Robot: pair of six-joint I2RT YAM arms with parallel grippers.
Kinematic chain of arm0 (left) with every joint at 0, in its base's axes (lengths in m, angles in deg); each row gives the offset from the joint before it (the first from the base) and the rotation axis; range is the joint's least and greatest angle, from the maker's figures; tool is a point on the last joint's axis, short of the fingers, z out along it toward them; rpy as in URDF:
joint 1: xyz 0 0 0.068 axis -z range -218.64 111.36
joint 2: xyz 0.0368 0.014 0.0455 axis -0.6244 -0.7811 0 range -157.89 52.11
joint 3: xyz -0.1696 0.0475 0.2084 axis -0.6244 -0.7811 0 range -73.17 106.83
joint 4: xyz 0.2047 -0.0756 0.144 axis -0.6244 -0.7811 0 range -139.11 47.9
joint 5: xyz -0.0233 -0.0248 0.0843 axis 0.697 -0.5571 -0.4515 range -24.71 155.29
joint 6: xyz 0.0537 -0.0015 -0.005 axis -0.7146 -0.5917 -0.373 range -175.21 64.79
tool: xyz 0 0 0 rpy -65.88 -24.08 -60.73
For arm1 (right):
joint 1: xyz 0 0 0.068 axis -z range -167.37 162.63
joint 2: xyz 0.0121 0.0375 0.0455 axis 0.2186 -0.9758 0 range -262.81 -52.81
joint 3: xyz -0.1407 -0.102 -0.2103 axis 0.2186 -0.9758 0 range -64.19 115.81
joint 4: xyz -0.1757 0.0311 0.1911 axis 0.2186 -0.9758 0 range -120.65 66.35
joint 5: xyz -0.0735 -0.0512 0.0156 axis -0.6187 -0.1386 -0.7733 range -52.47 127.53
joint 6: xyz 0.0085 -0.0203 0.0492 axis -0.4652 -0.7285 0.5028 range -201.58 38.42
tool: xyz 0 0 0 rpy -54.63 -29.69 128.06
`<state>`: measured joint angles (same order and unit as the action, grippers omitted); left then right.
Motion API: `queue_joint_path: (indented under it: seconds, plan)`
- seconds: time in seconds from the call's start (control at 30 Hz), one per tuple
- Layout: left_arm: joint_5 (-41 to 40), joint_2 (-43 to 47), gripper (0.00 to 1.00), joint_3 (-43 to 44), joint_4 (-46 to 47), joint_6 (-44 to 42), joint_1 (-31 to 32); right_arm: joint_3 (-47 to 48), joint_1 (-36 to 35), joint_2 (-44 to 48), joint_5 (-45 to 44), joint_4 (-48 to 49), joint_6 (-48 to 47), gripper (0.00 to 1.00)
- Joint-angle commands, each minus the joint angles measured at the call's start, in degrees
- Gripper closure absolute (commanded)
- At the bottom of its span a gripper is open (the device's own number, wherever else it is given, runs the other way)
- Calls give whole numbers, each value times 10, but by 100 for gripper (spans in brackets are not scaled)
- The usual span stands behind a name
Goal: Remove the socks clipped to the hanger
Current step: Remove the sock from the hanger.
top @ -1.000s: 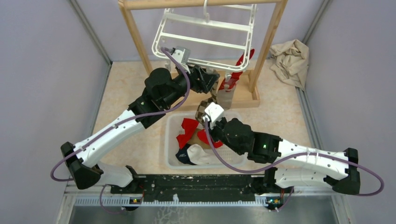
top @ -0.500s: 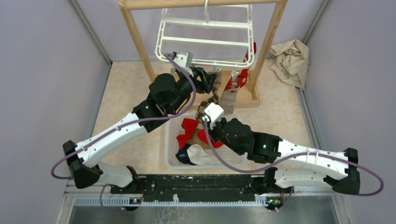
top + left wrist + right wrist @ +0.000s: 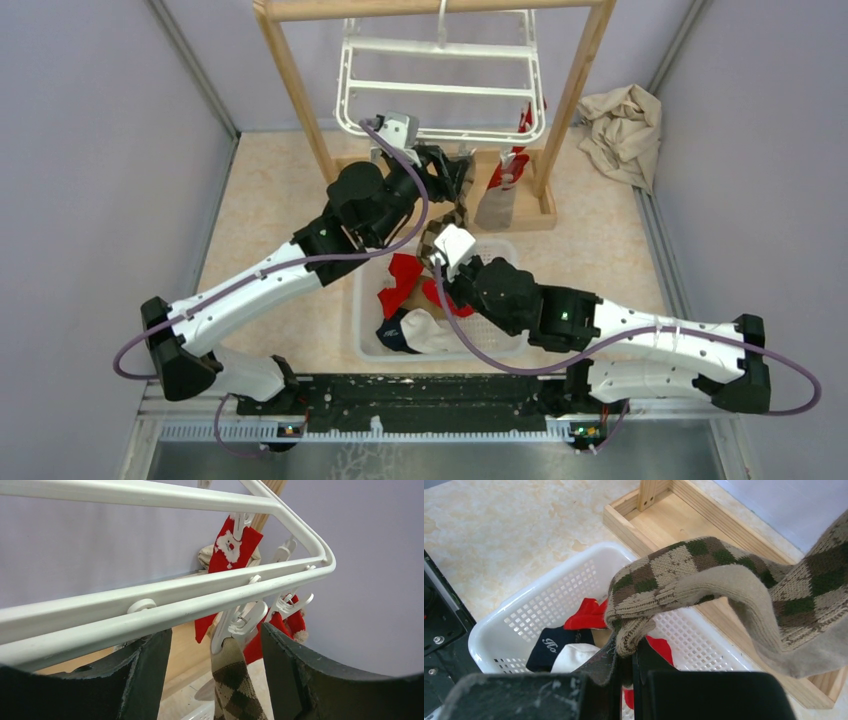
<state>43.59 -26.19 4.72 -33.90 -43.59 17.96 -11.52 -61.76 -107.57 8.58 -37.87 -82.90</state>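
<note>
Partly done: several socks lay in the basket under the right pincer. That pincer was pressed together on the loose end of the checked sock. The sock's upper end sat in a clip on the hanger, between the spread fingers of the left pincer. Red socks and a tan sock hung beyond it. Versus a second earlier, the hanger had swung back squarer and the left pincer had turned a little.
</note>
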Motion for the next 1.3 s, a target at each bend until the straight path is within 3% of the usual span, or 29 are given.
queue_joint_path:
  seconds: [0.0, 0.23, 0.57, 1.27]
  plan:
    - [-11, -8, 28, 23, 12, -15, 12, 28, -15, -5, -14, 19, 0, 100]
    - [-40, -8, 26, 20, 21, -35, 31, 35, -25, -10, -20, 19, -1, 100]
    - [-19, 19, 23, -84, 196, -129, 58, 43, -49, -14, -40, 12, 1, 100]
    - [40, 10, 21, -131, 326, -237, 60, 44, -78, -18, -58, 9, 1, 100]
